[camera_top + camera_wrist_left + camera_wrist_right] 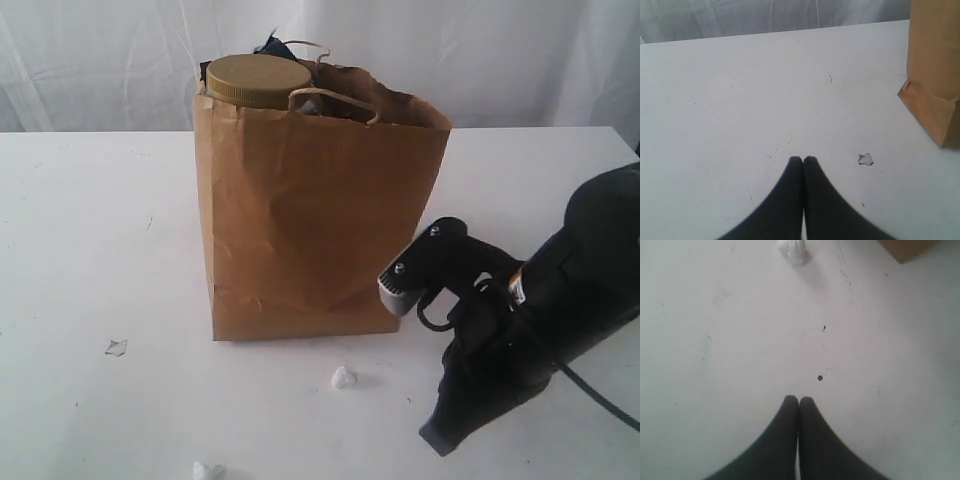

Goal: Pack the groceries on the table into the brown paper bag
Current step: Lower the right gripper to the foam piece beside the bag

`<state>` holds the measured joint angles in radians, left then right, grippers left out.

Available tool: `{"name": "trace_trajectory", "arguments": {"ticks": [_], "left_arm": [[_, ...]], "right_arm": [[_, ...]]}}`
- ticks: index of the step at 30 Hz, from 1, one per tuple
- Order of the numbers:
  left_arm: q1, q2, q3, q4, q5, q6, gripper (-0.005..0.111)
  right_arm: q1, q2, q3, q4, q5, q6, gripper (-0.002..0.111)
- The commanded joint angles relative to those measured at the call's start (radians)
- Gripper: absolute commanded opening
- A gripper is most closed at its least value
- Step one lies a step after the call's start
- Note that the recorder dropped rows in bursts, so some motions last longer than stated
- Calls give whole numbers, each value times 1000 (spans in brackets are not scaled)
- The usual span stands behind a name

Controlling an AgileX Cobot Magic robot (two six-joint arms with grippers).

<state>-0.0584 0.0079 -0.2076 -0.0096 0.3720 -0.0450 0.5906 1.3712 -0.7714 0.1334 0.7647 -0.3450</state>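
Found the tall kraft-brown paper bag with twisted loop handles (310,230) standing upright on the wide white tabletop (80,250), creased but holding its shape. Spotted the big clear jar with the olive screw lid (258,80) poking above the bag's rim at its left corner, something dark tucked behind it; could not make out the rest inside. Saw two small white items still lying outside the bag. Judged the packing not yet finished, with a small white item in front of the bag the next pick for the right gripper. Noted the black right gripper (798,400) pinched fully closed on nothing, over bare table to the front right of the bag; likewise the black left gripper (803,160), closed and empty, to the bag's front left. Counted two small whitish lumps (343,377) in front of the bag. Made out faint scuffs and specks on the surface, and white draped cloth (100,60) behind the bag
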Motion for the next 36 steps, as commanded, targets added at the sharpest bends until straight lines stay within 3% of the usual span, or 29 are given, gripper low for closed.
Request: {"name": "trace_trajectory", "arguments": {"ticks": [1, 3, 5, 7, 13, 23, 32, 36], "left_arm": [[-7, -8, 2, -8, -4, -2, 0], [-7, -8, 2, -8, -4, -2, 0], [-7, -8, 2, -8, -4, -2, 0], [-7, -8, 2, -8, -4, -2, 0], [-7, -8, 2, -8, -4, -2, 0], [-7, -8, 2, -8, -4, -2, 0], [-7, -8, 2, -8, -4, -2, 0], [-7, -8, 2, -8, -4, -2, 0]], "right_arm": [[-4, 71, -6, 50, -150, -91, 5], [0, 119, -15, 144, -202, -247, 21], [24, 174, -45, 183, -246, -296, 45], [47, 219, -57, 188, -301, -291, 50], [107, 294, -59, 217, -446, -225, 50], [107, 367, -59, 233, -501, -203, 49], [107, 398, -59, 233, -521, -192, 40], [107, 398, -59, 233, -529, -192, 27]]}}
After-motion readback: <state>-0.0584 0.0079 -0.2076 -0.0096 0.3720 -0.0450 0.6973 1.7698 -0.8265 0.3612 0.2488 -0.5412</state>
